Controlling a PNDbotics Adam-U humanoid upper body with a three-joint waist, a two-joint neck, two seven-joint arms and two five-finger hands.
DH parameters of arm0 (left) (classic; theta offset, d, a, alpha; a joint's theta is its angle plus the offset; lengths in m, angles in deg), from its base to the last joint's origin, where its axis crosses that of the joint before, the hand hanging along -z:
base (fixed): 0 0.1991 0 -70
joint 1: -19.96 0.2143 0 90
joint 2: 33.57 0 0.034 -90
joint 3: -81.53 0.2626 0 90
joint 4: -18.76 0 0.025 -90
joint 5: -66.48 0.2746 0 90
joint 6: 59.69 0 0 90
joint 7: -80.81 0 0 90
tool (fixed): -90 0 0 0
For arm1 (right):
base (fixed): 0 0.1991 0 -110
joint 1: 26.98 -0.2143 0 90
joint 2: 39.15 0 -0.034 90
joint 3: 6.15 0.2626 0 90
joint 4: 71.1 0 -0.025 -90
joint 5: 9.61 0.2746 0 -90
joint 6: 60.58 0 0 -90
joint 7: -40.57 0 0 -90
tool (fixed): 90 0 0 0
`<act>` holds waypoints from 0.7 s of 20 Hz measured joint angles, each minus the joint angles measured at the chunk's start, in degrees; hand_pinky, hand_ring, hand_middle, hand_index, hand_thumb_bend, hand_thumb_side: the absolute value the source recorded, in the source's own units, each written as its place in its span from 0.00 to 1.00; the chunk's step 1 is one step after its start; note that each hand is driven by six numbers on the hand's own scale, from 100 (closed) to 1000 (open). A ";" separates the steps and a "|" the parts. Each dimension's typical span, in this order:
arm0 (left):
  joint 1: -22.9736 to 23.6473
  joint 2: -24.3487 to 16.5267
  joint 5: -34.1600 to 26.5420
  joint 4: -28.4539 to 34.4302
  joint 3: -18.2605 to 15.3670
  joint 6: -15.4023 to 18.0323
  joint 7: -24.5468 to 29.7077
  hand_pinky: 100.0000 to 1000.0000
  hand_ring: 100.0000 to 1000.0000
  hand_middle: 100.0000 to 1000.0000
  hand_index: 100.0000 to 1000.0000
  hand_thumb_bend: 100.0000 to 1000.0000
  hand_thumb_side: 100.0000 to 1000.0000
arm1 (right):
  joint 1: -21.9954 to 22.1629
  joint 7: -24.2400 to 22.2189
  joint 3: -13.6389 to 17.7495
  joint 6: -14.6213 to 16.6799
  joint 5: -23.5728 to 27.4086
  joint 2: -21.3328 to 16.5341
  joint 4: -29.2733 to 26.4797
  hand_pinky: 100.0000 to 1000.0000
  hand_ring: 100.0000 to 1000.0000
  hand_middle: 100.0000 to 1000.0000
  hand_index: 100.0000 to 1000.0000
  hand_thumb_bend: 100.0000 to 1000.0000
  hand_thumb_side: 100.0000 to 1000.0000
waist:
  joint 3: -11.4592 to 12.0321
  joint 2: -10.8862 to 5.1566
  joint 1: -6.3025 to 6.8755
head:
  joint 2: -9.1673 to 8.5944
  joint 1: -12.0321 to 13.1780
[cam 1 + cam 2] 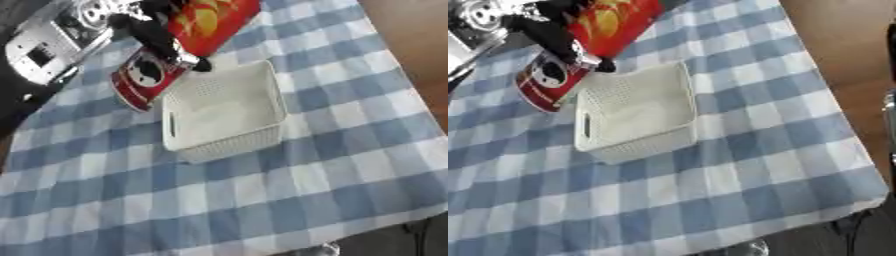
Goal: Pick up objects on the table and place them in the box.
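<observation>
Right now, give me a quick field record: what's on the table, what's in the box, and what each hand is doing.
surface: blue and white checked tablecloth
box: white perforated plastic basket, nothing visible inside
object 1: red cylindrical can with a black and white label, held in the air by the left hand
left hand: black left hand, fingers gripping the can, tips near the basket's far corner
right hand: not in view
</observation>
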 measured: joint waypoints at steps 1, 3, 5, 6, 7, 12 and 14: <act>-0.45 0.85 0.53 -0.99 0.00 0.23 0.01 0.00 0.14 0.23 0.44 0.15 0.00 | -0.04 0.00 0.01 0.00 0.01 0.00 -0.03 0.43 0.61 0.64 0.66 0.00 0.91 | -0.15 0.14 0.03 | 0.00 0.00; -1.51 2.79 1.44 -3.09 0.00 0.63 0.01 0.00 0.13 0.22 0.44 0.15 0.00 | -0.13 0.00 0.01 -0.01 0.02 0.01 -0.04 0.43 0.61 0.64 0.66 0.00 0.91 | -0.37 0.22 0.04 | 0.00 0.01; -2.43 4.76 2.24 -5.10 -0.01 1.02 -0.04 0.00 0.13 0.22 0.44 0.15 0.00 | -0.24 0.00 0.01 -0.01 0.04 0.03 -0.06 0.43 0.61 0.64 0.66 0.00 0.91 | -0.53 0.26 0.16 | 0.00 0.03; -2.73 5.66 2.56 -6.02 -0.02 1.25 -0.09 0.00 0.13 0.22 0.43 0.14 0.00 | -0.24 0.00 0.01 -0.01 0.06 0.03 -0.06 0.43 0.61 0.64 0.66 0.00 0.91 | -0.68 0.30 0.22 | 0.00 0.03; -2.94 6.56 2.74 -6.86 -0.05 1.42 -0.15 0.00 0.13 0.22 0.43 0.14 0.00 | -0.24 0.00 0.02 -0.01 0.10 0.03 -0.07 0.43 0.61 0.64 0.66 0.00 0.91 | -0.74 0.37 0.28 | 0.00 0.03; -3.54 11.17 2.93 -10.39 -0.60 1.72 -1.34 0.00 0.13 0.22 0.43 0.14 0.00 | -0.24 0.03 0.06 -0.04 0.25 0.11 -0.38 0.43 0.61 0.64 0.66 0.00 0.90 | -0.80 0.54 0.32 | 0.00 0.03; -3.70 12.75 2.90 -11.25 -0.76 1.61 -2.19 0.00 0.15 0.24 0.44 0.16 0.00 | -0.24 0.03 0.16 -0.04 0.26 0.14 -0.38 0.43 0.61 0.64 0.66 0.00 0.90 | -0.74 0.54 0.34 | 0.00 0.01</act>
